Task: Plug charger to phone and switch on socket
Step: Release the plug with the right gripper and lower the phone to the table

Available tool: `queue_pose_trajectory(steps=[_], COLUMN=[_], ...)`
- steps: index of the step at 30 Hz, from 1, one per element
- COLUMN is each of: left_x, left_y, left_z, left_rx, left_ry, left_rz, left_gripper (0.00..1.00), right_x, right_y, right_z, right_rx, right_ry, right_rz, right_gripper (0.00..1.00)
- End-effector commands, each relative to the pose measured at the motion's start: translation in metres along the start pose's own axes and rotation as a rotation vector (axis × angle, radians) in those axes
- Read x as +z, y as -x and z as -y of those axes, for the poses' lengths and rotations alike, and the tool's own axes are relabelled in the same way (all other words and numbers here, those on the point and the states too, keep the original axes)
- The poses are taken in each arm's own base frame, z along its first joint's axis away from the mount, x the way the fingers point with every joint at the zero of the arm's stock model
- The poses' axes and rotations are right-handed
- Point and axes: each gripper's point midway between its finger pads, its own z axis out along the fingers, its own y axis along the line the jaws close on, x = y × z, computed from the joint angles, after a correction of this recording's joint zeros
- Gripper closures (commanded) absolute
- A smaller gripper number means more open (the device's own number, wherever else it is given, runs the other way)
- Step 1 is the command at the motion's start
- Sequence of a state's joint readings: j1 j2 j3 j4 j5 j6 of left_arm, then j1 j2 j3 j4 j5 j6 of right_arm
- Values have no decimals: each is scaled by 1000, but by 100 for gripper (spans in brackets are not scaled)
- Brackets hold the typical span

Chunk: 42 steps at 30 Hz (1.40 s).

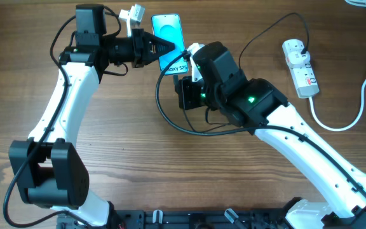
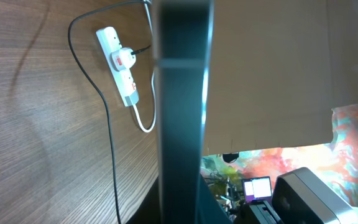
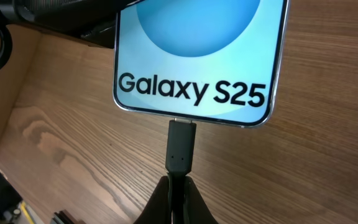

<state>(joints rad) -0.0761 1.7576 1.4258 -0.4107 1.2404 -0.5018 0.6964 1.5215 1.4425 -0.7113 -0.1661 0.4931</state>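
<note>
Left gripper (image 1: 168, 46): clamped on the phone (image 3: 197, 50), which is being steadied.
Right gripper (image 3: 179, 190): pinched on the charger (image 3: 181, 146), which is plugged into the port (image 3: 182, 120).
Socket (image 1: 299, 67): not yet being switched.

I'm counting now: one phone (image 1: 168, 32), one socket strip (image 1: 300, 67), one black charger cable (image 1: 170, 117), one thick white lead (image 1: 345, 124), and two arms (image 1: 59, 108) in my view.

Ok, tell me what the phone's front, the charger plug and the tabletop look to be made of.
The phone front looks like glossy glass or a printed dummy face, with a thin shiny metal-looking rim. The charger plug seems matte black plastic: dull, even surface. The tabletop is wood or wood-look laminate: grain lines and a knot show, satin finish.
</note>
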Motion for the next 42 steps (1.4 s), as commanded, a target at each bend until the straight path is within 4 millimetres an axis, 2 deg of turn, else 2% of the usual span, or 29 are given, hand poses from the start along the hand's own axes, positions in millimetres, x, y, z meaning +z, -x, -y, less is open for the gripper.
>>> queue_pose_trajectory(steps=[1, 8, 15, 17, 18, 19, 21, 22, 23, 24, 26, 27, 29, 31, 33, 35, 39, 42], left_x=[4, 4, 3, 3, 3, 3, 3, 4, 4, 4, 5, 8, 20, 39, 61, 77, 86, 92], left_y=[-13, -19, -23, -22, -22, -21, -20, -20, -20, -21, -34, -40, -50, -59, -67, -65, -55, -64], left_z=[20, 16, 24, 23, 22, 20, 19, 18, 5, -12, -43, -50, -66, -87, -100, -112, -136, -162], left_rx=[25, -32, -31, -30, -27, -23, -1, 8, -28, -74, -70, -52, -33, -17, -1, -29, -53, -103], left_ry=[-72, -63, -108, -101, -97, -89, -83, -76, -11, 76, 236, 267, 336, 419, 428, 421, 417, 436], left_rz=[-60, -75, -100, -96, -94, -89, -84, -82, -63, -42, -52, -71, -103, -142, -184, -180, -157, -188], left_gripper=[96, 96, 96, 96, 96, 96, 96, 96, 96, 96, 96, 96, 96, 96, 96, 96, 96, 96], right_x=[-8, -9, -9, -9, -11, -16, -32, -40, -55, -63, -83, -89, -98, -104, -107, -110, -109, -96], right_y=[31, 36, 37, 37, 38, 41, 49, 54, 62, 65, 67, 66, 60, 51, 43, 32, 15, 8], right_z=[-4, -7, -8, -8, -9, -11, -7, -3, 10, 21, 62, 80, 115, 136, 148, 156, 161, 171], right_rx=[-27, -30, -27, -27, -27, -28, 14, 35, 65, 84, 200, 251, 355, 392, 411, 422, 436, 442], right_ry=[-9, 2, 4, 4, 7, 11, 5, -2, -29, -52, -137, -172, -240, -292, -348, -403, -434, -456], right_rz=[121, 143, 144, 146, 151, 160, 184, 196, 219, 227, 235, 232, 216, 186, 165, 133, 76, 69], right_gripper=[95, 91, 87, 79, 70, 54, 36, 32, 23, 20, 16, 15, 10, 3, 1, 0, 0, 1])
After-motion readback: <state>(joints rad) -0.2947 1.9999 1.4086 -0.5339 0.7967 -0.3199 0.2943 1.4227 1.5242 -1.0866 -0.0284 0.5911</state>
